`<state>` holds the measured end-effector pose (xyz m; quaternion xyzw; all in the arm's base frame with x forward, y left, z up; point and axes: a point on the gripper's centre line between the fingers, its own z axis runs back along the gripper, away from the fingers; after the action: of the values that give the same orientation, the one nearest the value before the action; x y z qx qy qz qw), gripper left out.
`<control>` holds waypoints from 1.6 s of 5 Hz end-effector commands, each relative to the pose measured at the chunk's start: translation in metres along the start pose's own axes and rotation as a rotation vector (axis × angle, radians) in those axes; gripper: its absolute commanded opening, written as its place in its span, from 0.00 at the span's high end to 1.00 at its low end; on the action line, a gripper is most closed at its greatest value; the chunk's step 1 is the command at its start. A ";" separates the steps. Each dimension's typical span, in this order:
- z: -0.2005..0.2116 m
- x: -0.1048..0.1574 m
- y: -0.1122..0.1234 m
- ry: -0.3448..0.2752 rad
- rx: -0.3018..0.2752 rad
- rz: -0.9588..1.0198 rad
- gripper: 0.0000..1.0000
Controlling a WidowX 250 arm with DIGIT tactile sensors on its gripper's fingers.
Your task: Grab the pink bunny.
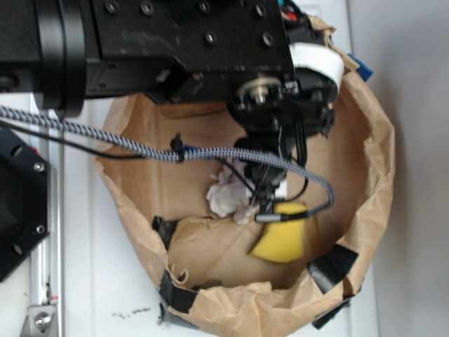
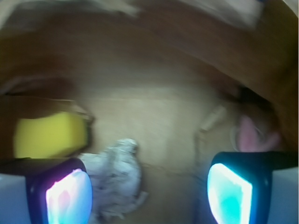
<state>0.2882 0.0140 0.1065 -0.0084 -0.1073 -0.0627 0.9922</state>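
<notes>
From the wrist view I see my gripper (image 2: 149,186) with jaws spread wide and empty, and the bunny (image 2: 252,135) sits off to the right, just beyond the right finger (image 2: 236,189) against the bag (image 2: 154,70) wall, not between the jaws. Its long axis I cannot tell. The paper wad (image 2: 117,175) lies beside my left finger, the sponge (image 2: 46,136) further left, so I judge I must shift right before closing.
</notes>
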 end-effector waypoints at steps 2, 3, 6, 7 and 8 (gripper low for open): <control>-0.005 -0.003 0.008 0.006 -0.018 0.043 0.00; 0.002 -0.015 0.020 0.005 -0.024 0.088 0.00; -0.001 -0.030 0.030 0.058 0.017 0.130 0.00; -0.002 -0.030 0.036 0.070 0.033 0.149 0.00; -0.005 -0.030 0.048 0.080 0.069 0.140 0.00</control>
<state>0.2581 0.0571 0.0820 0.0159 -0.0436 -0.0033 0.9989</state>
